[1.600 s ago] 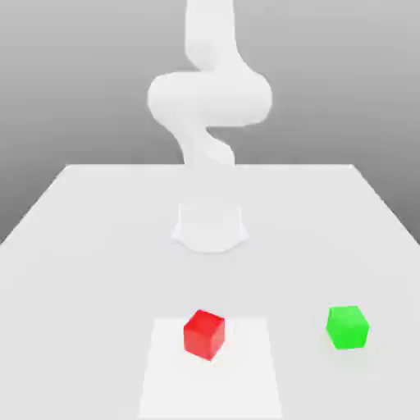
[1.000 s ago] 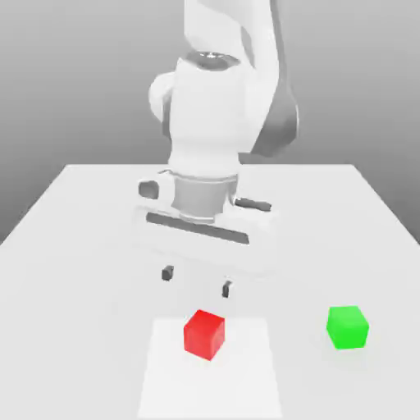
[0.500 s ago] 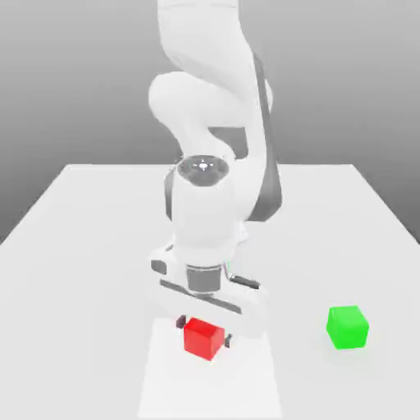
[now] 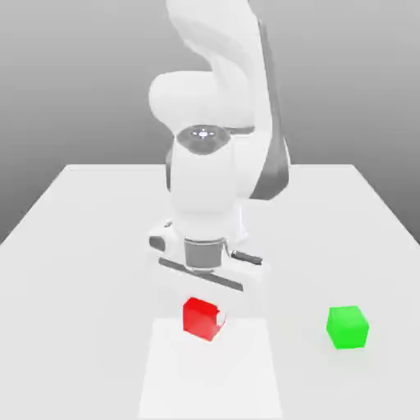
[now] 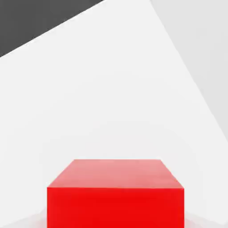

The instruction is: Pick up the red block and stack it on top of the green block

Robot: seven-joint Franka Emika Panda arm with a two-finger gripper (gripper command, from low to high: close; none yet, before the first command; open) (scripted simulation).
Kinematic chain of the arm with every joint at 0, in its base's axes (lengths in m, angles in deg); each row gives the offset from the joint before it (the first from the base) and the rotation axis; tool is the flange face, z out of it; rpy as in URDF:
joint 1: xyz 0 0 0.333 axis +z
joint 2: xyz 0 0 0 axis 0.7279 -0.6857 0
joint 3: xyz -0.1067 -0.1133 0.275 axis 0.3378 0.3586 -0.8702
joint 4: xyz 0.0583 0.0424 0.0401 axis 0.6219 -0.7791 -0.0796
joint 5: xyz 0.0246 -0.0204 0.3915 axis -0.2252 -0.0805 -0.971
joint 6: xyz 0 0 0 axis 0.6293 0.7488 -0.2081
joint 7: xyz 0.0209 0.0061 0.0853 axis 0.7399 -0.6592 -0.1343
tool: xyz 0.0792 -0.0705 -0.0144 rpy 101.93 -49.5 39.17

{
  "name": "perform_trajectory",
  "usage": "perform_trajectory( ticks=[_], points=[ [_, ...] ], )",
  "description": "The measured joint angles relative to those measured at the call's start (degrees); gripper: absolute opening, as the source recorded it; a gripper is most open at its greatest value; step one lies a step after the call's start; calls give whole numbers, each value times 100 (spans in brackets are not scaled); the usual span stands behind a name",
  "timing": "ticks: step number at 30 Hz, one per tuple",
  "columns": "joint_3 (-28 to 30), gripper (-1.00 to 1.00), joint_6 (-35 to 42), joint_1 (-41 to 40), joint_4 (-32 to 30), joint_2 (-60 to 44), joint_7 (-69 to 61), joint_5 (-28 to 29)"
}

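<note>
The gripper's fingers (image 4: pixel 221 317) now pinch the red block (image 4: pixel 200 319), lifted between them; stacking on the green block (image 4: pixel 347 327), well apart from them, can follow.

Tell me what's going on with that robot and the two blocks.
A robot arm has the red block gripped in the jaws of its gripper, just above the white patch on the table. The green block sits apart on the table, toward the exterior view's right. The red block is not yet stacked on it; carrying it over there is probably next.
</note>
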State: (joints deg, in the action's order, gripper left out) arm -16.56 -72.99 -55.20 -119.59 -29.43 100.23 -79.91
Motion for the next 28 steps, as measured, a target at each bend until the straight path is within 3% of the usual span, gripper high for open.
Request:
perform_trajectory(
  ticks=[2, 11, 24, 25, 28],
  points=[
    [-138, -100, 187, 134, 32, 148, -189, -64],
    [-1151, -100, 957, 2472, 671, 284, -1631, -197],
    [-940, -100, 17, 2528, 792, -827, -1004, 808],
    [-892, 100, -77, 2560, 787, -931, -938, 901],
    [-892, 100, -77, 2560, 787, -931, -938, 901]
  ],
)
